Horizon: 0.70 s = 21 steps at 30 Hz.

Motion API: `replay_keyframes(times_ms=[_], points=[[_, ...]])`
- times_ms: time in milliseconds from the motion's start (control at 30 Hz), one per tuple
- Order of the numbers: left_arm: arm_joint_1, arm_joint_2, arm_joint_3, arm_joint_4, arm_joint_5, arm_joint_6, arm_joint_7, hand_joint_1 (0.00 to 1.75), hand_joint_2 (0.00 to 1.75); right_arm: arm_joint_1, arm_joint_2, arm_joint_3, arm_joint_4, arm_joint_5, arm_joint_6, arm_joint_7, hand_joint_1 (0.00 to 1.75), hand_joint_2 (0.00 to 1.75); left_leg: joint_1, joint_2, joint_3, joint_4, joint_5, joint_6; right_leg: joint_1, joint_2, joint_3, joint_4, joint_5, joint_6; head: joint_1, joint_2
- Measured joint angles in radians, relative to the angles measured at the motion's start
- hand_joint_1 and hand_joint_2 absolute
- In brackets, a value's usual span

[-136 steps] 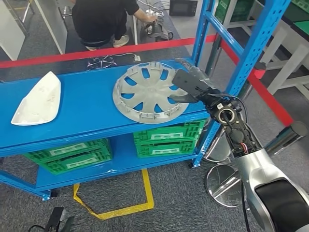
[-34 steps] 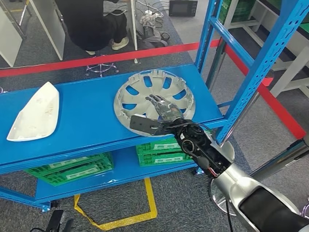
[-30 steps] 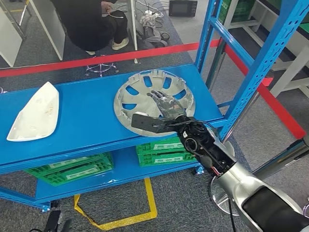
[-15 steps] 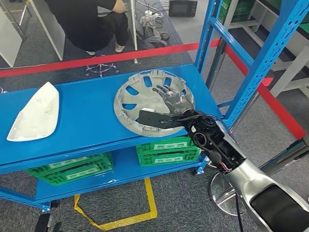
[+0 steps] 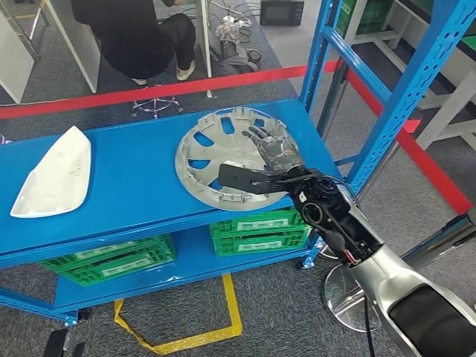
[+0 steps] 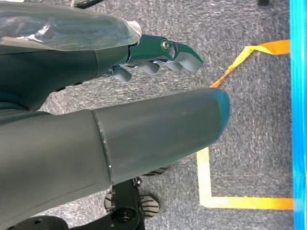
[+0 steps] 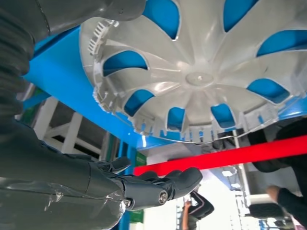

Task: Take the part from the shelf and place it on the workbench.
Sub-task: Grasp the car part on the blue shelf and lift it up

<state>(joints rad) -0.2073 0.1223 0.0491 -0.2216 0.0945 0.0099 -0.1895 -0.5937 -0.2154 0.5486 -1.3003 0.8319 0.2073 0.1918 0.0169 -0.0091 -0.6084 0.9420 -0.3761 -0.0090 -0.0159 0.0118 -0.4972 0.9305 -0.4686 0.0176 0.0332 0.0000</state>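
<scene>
The silver hubcap [image 5: 236, 158] lies flat on the upper level of the blue shelf [image 5: 134, 178], toward its right end, inner ribbed side up; the right hand [image 5: 264, 160] hovers over the cap's right half with its fingers [image 5: 269, 145] spread above the spokes and its thumb [image 5: 239, 178] stretched out over the near rim, holding nothing; in the right wrist view the cap [image 7: 203, 72] stands apart from the extended fingers [image 7: 163, 184]; the left hand [image 6: 152, 76] hangs above the grey floor with its fingers apart and nothing in it; a white shell-shaped part [image 5: 55, 173] rests at the shelf's left end, well apart from the cap; green crates [image 5: 258, 223] sit on the lower level; a person in black [image 5: 129, 37] sits beyond the red tape [image 5: 168, 85].
</scene>
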Motion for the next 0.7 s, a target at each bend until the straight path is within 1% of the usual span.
replay_keyframes(times_ms=[133,467,600,700], points=[[-0.002,0.001,0.0,0.0,0.003,0.0,0.006,0.0,0.0,0.01,-0.002,-0.009,-0.026,-0.003,0.016,0.016,0.0,1.75,0.0,0.0,0.0,0.0,0.0,0.0,0.0,0.0,0.0,0.0,0.0,0.0,0.0,0.0],[-0.021,0.001,0.0,0.0,0.02,0.0,0.021,0.0,0.0,-0.002,-0.001,-0.009,-0.021,-0.04,0.022,-0.032,0.0,1.75,0.0,0.0,0.0,0.0,0.0,0.0,0.0,0.0,0.002,0.0,0.0,0.0,0.0,0.0],[-0.025,0.002,0.001,0.0,0.04,0.003,0.024,0.0,0.0,-0.018,0.011,0.001,0.02,-0.087,0.021,-0.074,0.0,1.75,0.0,-0.001,0.0,0.0,0.0,0.0,0.0,0.0,0.002,0.0,0.0,0.0,0.0,0.0],[-0.025,0.005,0.004,0.0,0.05,0.007,0.024,0.0,0.0,-0.024,0.029,0.013,0.071,-0.093,0.007,-0.101,0.0,1.75,0.0,-0.001,0.0,0.0,0.0,0.0,0.001,-0.001,0.003,0.0,0.0,0.0,0.0,0.0]])
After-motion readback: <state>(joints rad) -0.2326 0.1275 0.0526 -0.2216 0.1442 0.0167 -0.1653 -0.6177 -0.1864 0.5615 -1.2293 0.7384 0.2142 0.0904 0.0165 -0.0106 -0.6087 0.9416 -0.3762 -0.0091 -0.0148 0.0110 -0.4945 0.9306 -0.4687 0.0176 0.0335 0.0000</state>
